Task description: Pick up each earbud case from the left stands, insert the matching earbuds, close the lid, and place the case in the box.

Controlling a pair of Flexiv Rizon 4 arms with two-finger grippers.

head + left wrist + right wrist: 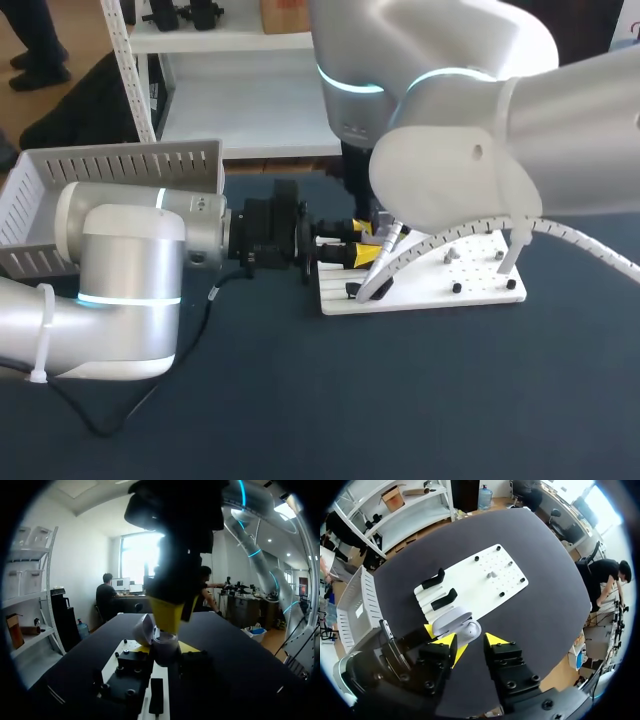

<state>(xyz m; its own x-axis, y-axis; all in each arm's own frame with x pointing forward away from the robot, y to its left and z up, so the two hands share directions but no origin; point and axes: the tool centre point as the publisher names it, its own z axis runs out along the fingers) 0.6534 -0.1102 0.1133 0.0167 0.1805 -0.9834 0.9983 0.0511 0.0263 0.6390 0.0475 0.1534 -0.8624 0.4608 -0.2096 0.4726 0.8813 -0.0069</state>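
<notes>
A white earbud case (463, 628) with its lid (450, 617) up hangs over the white board (485, 575), toward its left end. My left gripper (345, 256) is shut on it, a yellow tip on each side. In the left wrist view the case (164, 647) sits between those tips. My right gripper (470, 641) hovers directly above the case, open, with nothing between its fingers. One of its yellow fingertips (167, 615) hangs just over the case. Two black stands (434, 579) (445, 599) on the board hold nothing.
A white slatted box (60, 190) stands at the table's back left, behind my left arm. The board (470, 285) carries small black pegs and two small grey pieces (492, 574) near its middle. Dark tabletop lies open in front of the board.
</notes>
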